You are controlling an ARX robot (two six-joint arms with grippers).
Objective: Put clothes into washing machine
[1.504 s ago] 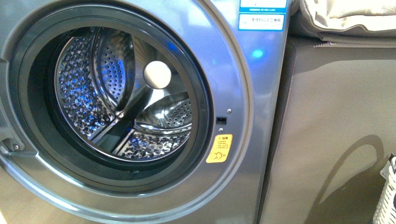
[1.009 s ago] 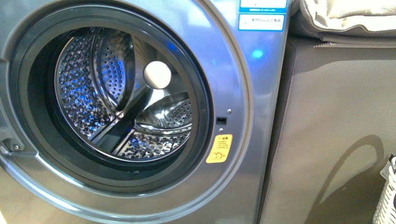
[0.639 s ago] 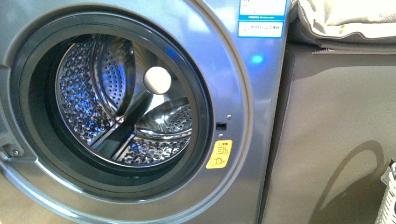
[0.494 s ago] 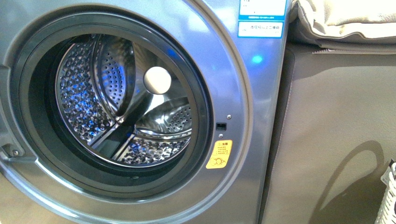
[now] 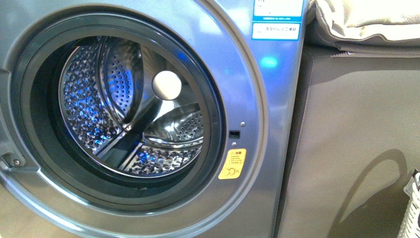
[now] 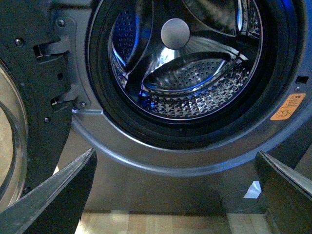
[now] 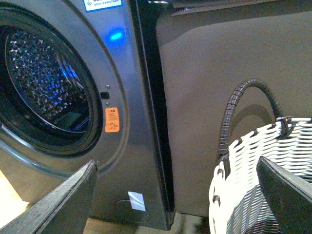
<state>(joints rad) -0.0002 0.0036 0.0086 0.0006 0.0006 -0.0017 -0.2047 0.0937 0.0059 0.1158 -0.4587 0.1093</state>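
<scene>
Clothes show in none of the views. The drum (image 5: 99, 99) of the washing machine (image 5: 277, 99) holds only bare perforated steel. The inside of the woven basket (image 7: 243, 161) is hidden, so I cannot tell whether they lie there. The door (image 6: 19, 122) stands swung aside and the porthole is clear.

Over the last second and a half the machine has slid slightly down in the front view, the yellow sticker (image 5: 232, 164) with it. For the last half second it has held steady. I judge that the robot's body rose or tilted a little and has now settled facing the opening.

The left gripper (image 6: 175, 152) hangs low before the porthole, fingers spread wide with nothing between them. The right gripper (image 7: 176, 161) is likewise spread and empty, just beside the basket and the plain unit (image 5: 356, 124), which has beige cloth (image 5: 366, 20) on top. Loading has not begun; fetching the garment seems the step in hand.
</scene>
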